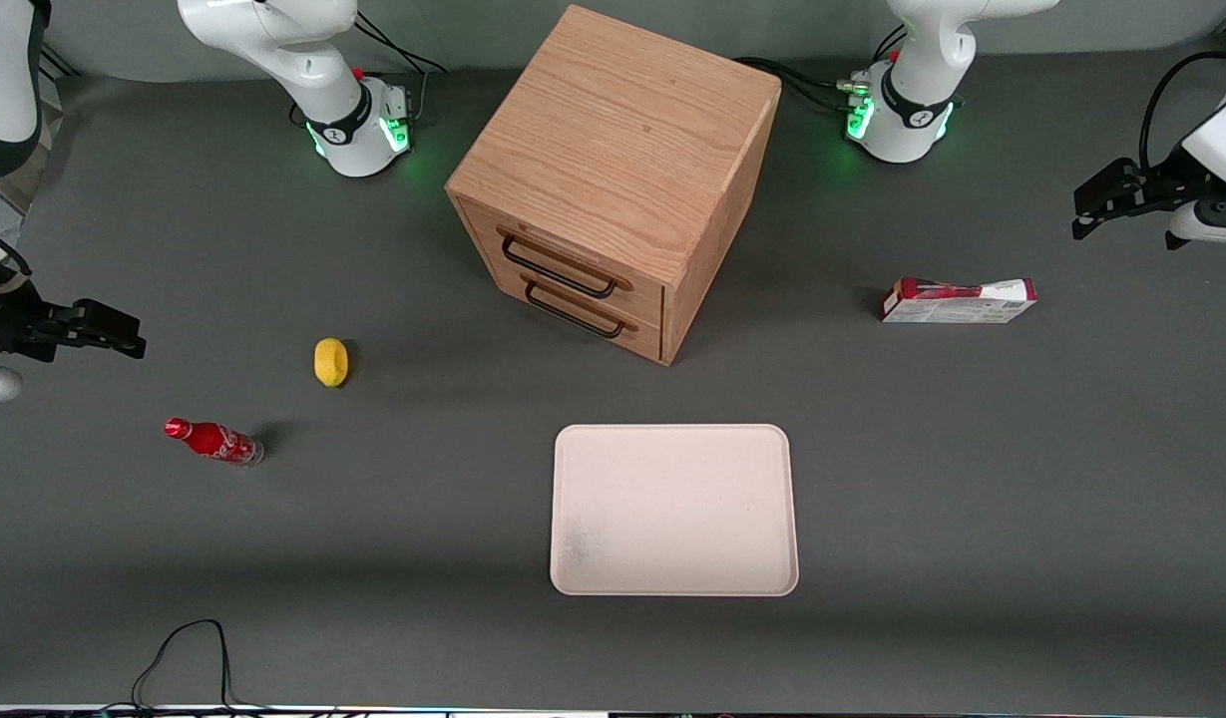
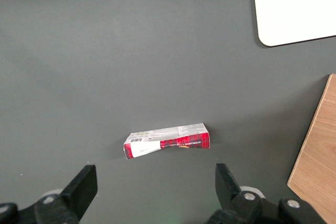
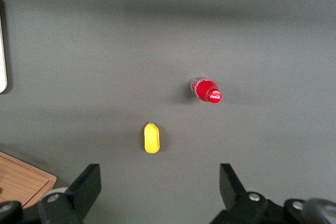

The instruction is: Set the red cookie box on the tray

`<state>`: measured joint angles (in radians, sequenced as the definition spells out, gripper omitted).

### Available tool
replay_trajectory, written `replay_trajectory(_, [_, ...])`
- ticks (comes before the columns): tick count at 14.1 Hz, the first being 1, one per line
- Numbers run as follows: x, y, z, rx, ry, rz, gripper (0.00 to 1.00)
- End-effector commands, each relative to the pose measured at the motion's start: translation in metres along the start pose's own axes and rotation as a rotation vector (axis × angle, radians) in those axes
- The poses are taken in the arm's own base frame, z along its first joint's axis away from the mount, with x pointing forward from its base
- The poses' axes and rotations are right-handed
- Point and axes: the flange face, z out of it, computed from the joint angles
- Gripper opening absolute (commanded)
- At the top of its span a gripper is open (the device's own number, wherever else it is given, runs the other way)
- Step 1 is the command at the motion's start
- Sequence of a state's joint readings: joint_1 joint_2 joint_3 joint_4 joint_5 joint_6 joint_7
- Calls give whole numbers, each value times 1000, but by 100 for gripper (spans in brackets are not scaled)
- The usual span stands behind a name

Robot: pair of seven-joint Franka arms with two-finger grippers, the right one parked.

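Dark grey table [image 1: 972,479], matte. Carries a wooden two-drawer cabinet [image 1: 613,150] midway between the arm bases; a cream tray [image 1: 674,509] nearer the front camera than the cabinet; a red cookie box [image 1: 957,300] lying flat toward the working arm's end, well apart from the tray, under the raised, spread-fingered gripper [image 2: 155,190]; a yellow lemon-like fruit [image 1: 331,361] and a small red cola bottle [image 1: 213,441] toward the parked arm's end.

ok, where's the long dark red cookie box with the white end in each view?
Front view: red cookie box lies on the table toward the working arm's end, apart from the pale cream tray.
Left wrist view: box on the table, ahead of the open gripper.
Right wrist view: not in it.
Shared landmark: the tray.
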<state>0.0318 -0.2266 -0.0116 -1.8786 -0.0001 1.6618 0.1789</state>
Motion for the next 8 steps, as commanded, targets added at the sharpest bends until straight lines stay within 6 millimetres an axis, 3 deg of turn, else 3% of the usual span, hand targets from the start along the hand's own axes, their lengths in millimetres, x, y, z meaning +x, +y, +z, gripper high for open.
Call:
replay_trajectory(1, [-2,1,-5,15,6,-16,100])
replay_trajectory(5, [-1,-3,1,28,-10,-17,100])
replay_trajectory(8, [-2,-5,28,25,-100,0,100])
